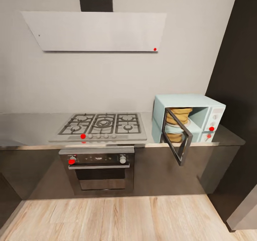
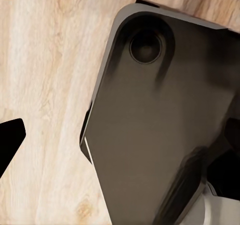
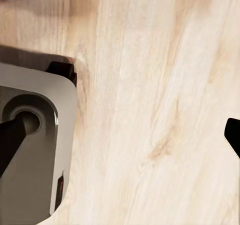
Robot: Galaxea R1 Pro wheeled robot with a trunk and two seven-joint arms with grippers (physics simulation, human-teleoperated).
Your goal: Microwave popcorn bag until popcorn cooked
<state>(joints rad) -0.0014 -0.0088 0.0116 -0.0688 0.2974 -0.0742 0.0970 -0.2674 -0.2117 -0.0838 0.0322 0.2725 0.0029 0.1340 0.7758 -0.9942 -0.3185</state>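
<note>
The pale mint-blue microwave (image 1: 212, 109) stands at the right end of the grey countertop (image 1: 28, 128), its dark glass door (image 1: 177, 141) swung open toward me. Inside its cavity sits the tan-brown popcorn bag (image 1: 180, 115), partly hidden by the door frame. In the left wrist view my left gripper (image 2: 120, 145) hangs open over the robot's dark base (image 2: 150, 110) and the wooden floor. Over that floor in the right wrist view, my right gripper (image 3: 120, 135) is also open, with black fingertips (image 3: 10, 137) at both edges and nothing between them.
A gas hob with grey grates (image 1: 101, 124) lies in the worktop left of the microwave, above a built-in dark oven (image 1: 100, 169). A white hood (image 1: 96, 30) hangs on the wall. A tall dark cabinet (image 1: 239, 91) stands at the right. Light wooden floor (image 1: 117, 217) lies before the cabinets.
</note>
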